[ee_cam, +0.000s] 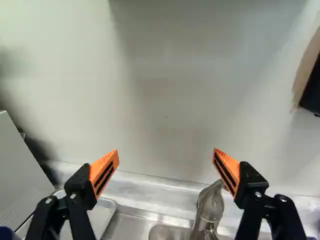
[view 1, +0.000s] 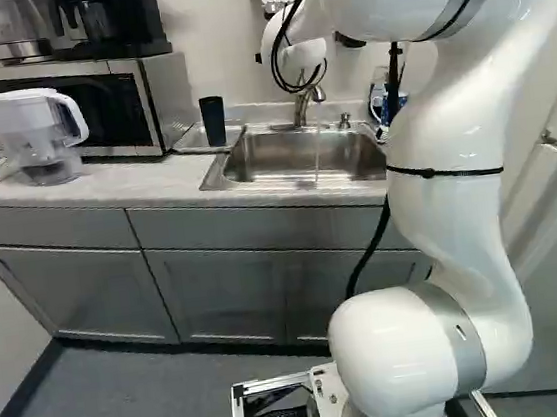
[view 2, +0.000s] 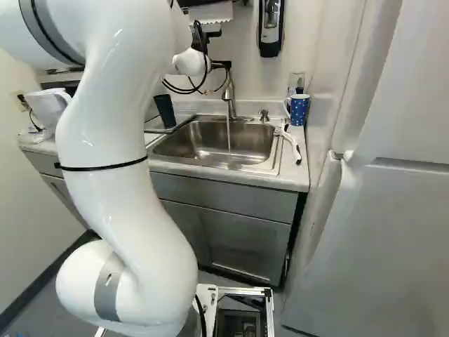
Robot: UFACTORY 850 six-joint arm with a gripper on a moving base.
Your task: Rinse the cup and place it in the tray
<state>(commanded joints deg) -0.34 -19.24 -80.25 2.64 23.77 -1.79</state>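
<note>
Near the tap (view 2: 229,95), the gripper (view 2: 221,64) stood wide open, its orange pads (ee_cam: 104,173) well apart and holding nothing. Water ran from the spout into the steel sink (view 1: 283,156). At nine o'clock from the tap in the left base view, the dark cup (view 1: 213,120) stood in the metal tray (view 1: 190,141); farther out that way sat the microwave (view 1: 146,103), then a white pitcher (view 1: 33,126). In the right base view, a dotted blue mug (view 2: 299,109) stood at three o'clock from the tap, with a brush (view 2: 295,150) at four.
</note>
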